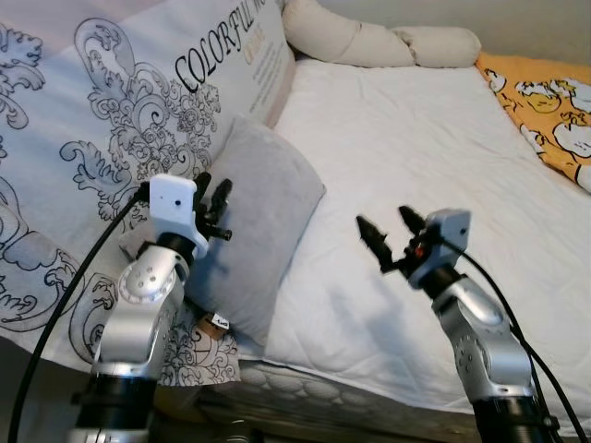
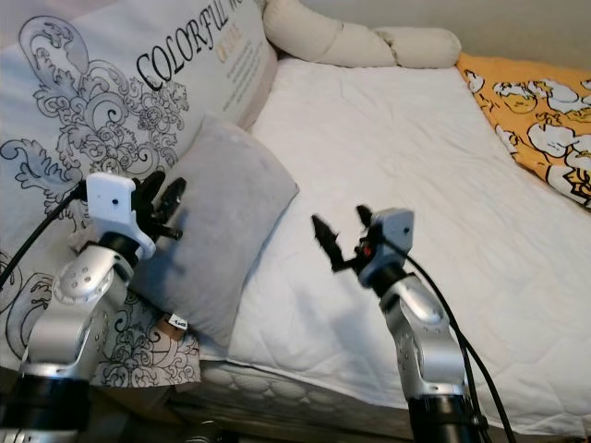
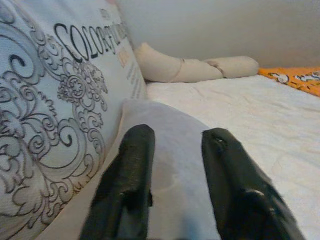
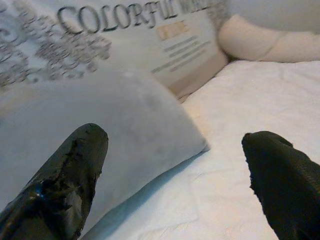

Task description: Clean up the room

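A grey pillow (image 1: 263, 235) lies at the bed's front left, leaning against a big white cushion (image 1: 102, 129) printed with black scrolls and the word "COLORFUL". My left gripper (image 1: 214, 205) is at the pillow's left edge, its fingers a little apart and open; in the left wrist view the pillow (image 3: 175, 125) shows between them. My right gripper (image 1: 390, 231) hovers over the white mattress (image 1: 416, 138) just right of the pillow, wide open and pointing at it. In the right wrist view the pillow's corner (image 4: 150, 130) lies between the spread fingers.
A long beige bolster (image 1: 369, 41) lies along the head of the bed. An orange patterned blanket (image 1: 549, 106) covers the far right. The mattress's quilted front edge (image 1: 323, 388) runs just before my arms.
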Available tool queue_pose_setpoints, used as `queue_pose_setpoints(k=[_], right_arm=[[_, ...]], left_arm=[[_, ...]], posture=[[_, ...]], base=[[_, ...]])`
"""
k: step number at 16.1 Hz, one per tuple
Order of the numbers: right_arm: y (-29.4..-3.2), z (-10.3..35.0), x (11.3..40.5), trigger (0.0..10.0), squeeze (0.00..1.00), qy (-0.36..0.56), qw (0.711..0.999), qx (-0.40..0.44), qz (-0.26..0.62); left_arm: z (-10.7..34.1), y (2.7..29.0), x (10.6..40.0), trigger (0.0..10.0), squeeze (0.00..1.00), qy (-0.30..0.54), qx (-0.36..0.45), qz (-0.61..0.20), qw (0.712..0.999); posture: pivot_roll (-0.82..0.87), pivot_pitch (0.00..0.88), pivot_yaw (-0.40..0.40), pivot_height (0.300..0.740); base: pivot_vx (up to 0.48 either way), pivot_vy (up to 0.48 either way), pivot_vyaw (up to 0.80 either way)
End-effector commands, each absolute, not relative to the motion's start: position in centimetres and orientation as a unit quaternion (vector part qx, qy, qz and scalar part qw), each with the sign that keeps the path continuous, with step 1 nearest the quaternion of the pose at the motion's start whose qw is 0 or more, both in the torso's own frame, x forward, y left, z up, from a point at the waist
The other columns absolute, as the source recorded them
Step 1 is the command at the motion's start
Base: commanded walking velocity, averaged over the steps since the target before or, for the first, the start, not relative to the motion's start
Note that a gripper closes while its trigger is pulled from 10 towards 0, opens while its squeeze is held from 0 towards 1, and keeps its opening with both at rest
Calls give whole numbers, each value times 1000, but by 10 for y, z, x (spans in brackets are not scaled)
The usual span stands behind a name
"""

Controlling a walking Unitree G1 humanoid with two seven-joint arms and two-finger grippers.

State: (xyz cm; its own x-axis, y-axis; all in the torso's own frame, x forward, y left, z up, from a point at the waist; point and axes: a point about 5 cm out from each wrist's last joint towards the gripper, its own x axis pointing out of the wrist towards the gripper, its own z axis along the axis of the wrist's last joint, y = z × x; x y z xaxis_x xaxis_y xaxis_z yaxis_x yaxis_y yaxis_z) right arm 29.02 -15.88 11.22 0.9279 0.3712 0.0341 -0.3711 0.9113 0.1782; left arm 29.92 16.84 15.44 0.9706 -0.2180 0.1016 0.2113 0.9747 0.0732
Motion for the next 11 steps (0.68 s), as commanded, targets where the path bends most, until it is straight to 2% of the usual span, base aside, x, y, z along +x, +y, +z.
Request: queue_pose_setpoints(k=[1,3,7,9,11], right_arm=[[-161,109,293,10000,1000,9,982,104,157],[-154,108,296,10000,1000,5,985,106,133],[-148,105,302,10000,1000,5,992,77,104],[-148,96,301,10000,1000,25,993,4,111],[-147,93,299,10000,1000,35,993,-7,117]], left_arm=[[155,168,296,10000,1000,-52,33,-98,993],[153,171,295,10000,1000,-36,40,-94,994],[139,193,294,10000,1000,18,93,-52,994],[137,196,294,10000,1000,24,91,-42,995],[135,192,292,10000,1000,28,96,-45,994]], posture=[[-7,0,-26,740],[-11,0,-22,740],[4,0,-31,740],[-7,0,-22,740],[-22,0,-9,740]], base=[[0,0,0],[0,-122,0],[0,-275,0],[0,-296,0],[0,-298,0]])
